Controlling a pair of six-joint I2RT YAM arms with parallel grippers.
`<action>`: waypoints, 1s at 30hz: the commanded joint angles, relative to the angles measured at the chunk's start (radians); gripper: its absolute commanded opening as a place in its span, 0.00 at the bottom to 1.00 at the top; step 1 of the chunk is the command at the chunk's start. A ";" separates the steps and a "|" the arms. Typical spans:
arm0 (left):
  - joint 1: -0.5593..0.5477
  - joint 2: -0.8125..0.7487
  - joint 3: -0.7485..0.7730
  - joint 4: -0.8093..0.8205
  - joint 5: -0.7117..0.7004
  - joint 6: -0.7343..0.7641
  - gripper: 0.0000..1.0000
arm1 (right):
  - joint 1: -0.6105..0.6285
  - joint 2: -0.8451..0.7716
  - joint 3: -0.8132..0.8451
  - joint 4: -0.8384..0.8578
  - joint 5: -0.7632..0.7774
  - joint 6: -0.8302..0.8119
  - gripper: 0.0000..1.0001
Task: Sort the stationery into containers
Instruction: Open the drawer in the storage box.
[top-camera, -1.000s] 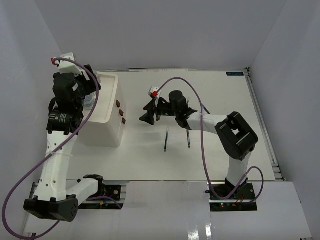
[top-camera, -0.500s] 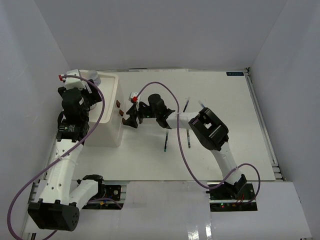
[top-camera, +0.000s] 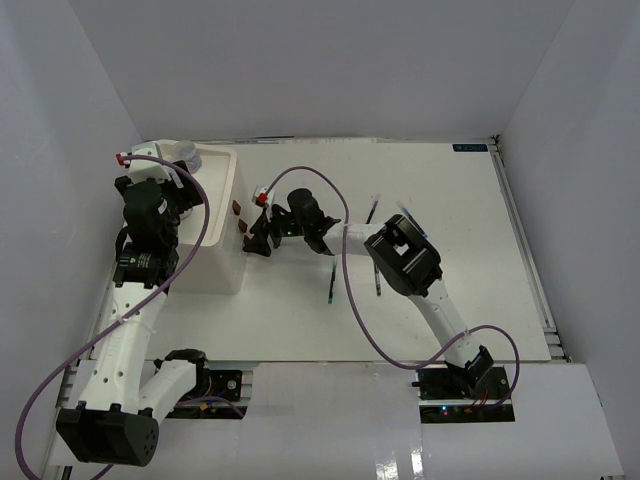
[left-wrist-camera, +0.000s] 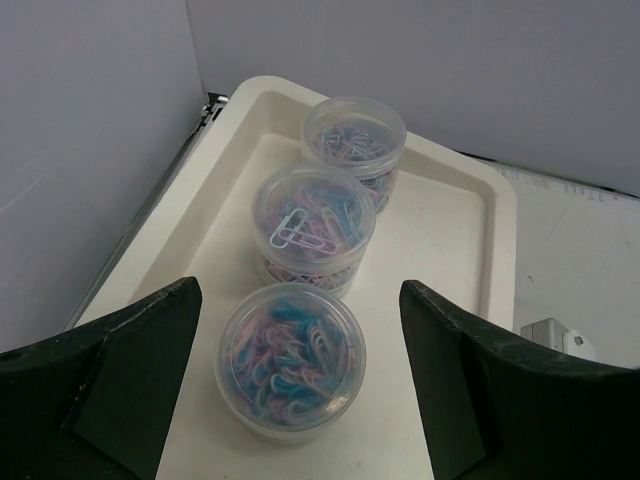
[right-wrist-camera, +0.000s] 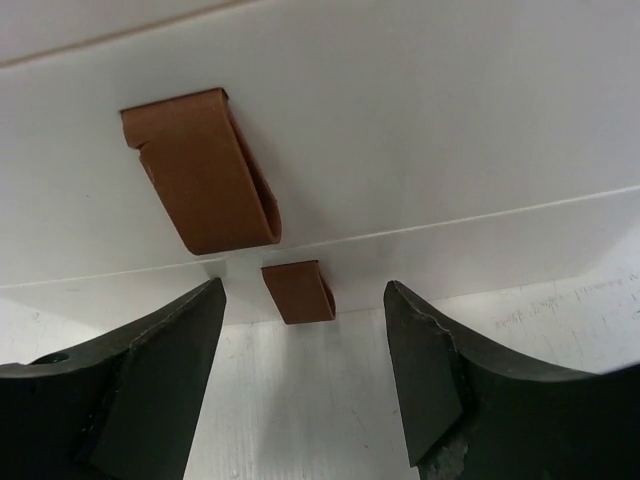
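My right tool (right-wrist-camera: 302, 330), spread wide, lines up on the lower brown pull (right-wrist-camera: 297, 291) of the drawer front (right-wrist-camera: 450, 130). I should ease forward, pinch it squarely, then draw straight back. Pens (top-camera: 331, 283) wait on the tabletop (top-camera: 450, 220). My left tool (left-wrist-camera: 300, 320), also spread, overlooks three paper-clip jars (left-wrist-camera: 293, 358) in the tray (left-wrist-camera: 470, 230).

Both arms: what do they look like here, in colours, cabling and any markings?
The left arm and right arm match: white links, bulky black joint housings, and a thin purple cable looping loosely from base to wrist. Each wrist carries a small red-and-white fitting. The fingers are broad matte black wedges, with slightly chipped edges in the right wrist view.
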 joint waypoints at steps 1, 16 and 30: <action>0.006 -0.022 -0.011 0.020 0.003 -0.006 0.92 | 0.005 0.015 0.069 0.016 -0.018 0.015 0.70; 0.006 -0.027 -0.014 0.023 0.005 -0.005 0.92 | 0.003 0.052 0.138 -0.026 -0.081 0.013 0.24; 0.006 -0.027 -0.017 0.029 0.043 -0.012 0.91 | -0.077 -0.149 -0.136 0.012 -0.058 -0.016 0.08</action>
